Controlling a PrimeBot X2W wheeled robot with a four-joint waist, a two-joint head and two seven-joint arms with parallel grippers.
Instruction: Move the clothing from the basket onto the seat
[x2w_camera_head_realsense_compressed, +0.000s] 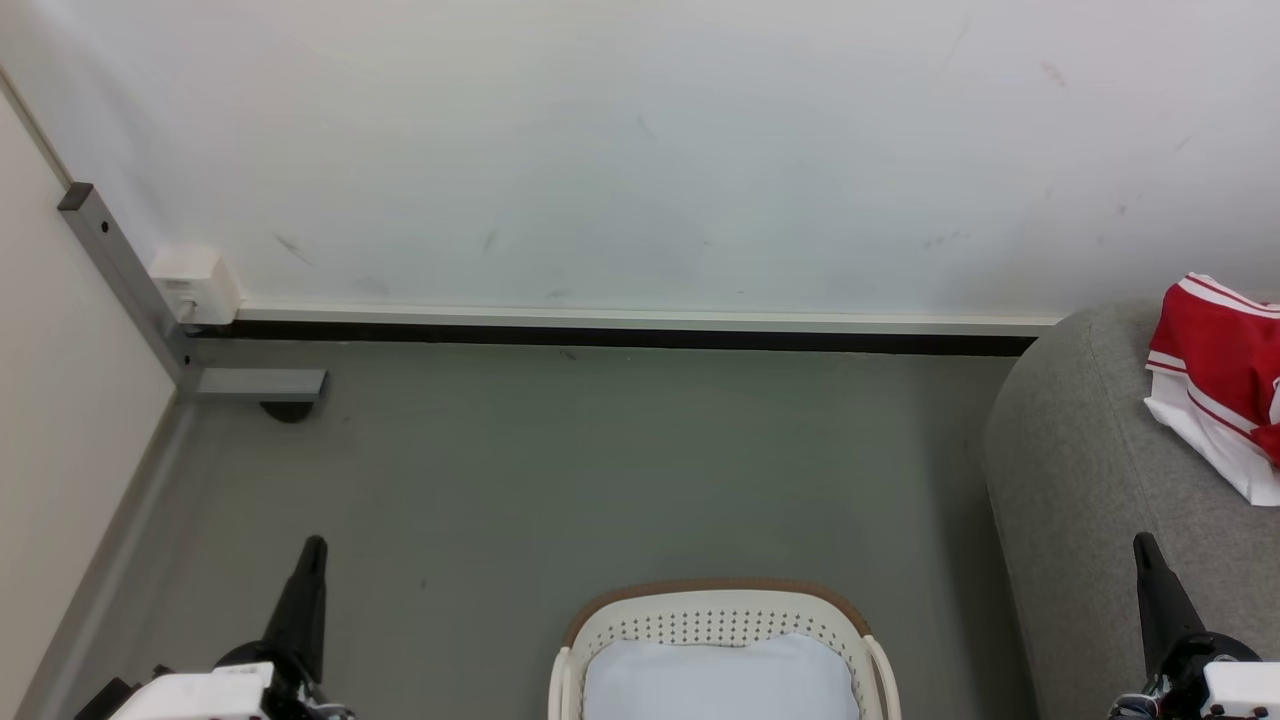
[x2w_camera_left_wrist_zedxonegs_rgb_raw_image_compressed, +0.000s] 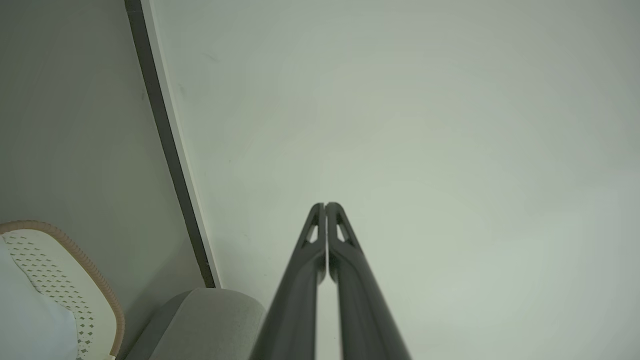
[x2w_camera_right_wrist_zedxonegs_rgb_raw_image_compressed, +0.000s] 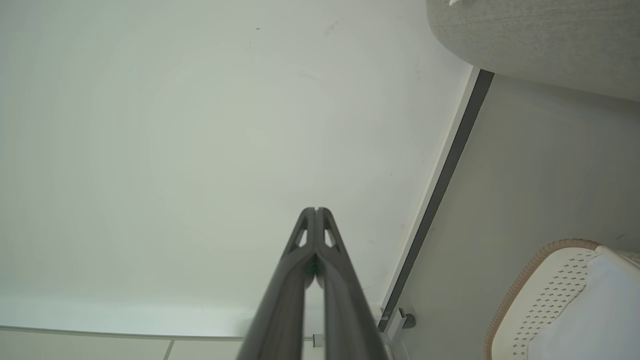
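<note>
Red-and-white sports garment lies on the grey sofa, ahead and to the right of the right gripper. Basket sits between the two grippers; what shows of its inside is a plain white pad, so the task looks done or nearly. Left gripper and right: jaws pressed together, empty. Metal post far ahead-left by the wall, out of the way.
</note>
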